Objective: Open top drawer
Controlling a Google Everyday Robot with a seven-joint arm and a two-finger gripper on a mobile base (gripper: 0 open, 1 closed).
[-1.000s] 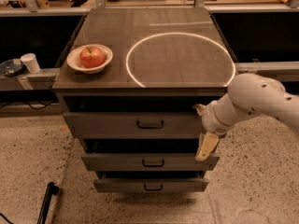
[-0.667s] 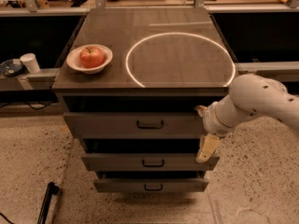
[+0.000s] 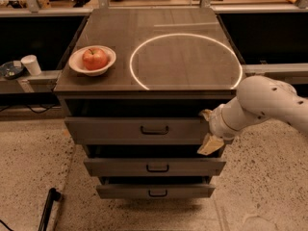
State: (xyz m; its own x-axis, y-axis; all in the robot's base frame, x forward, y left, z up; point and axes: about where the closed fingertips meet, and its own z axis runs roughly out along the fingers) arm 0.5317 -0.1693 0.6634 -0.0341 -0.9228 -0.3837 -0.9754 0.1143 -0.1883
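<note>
This looks like a lab or workshop. A grey metal cabinet (image 3: 154, 18) stands on a speckled floor (image 3: 29, 167), with workbenches (image 3: 269, 6) behind its far edge and a white ring (image 3: 185, 34) marked on its top. The gripper (image 3: 208, 130) is at the right end of the top drawer (image 3: 110, 130).

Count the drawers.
3, stacked under the tabletop: top drawer, middle drawer below it, bottom drawer lowest. The gripper is at the top drawer's right end. None seem hidden.
</note>
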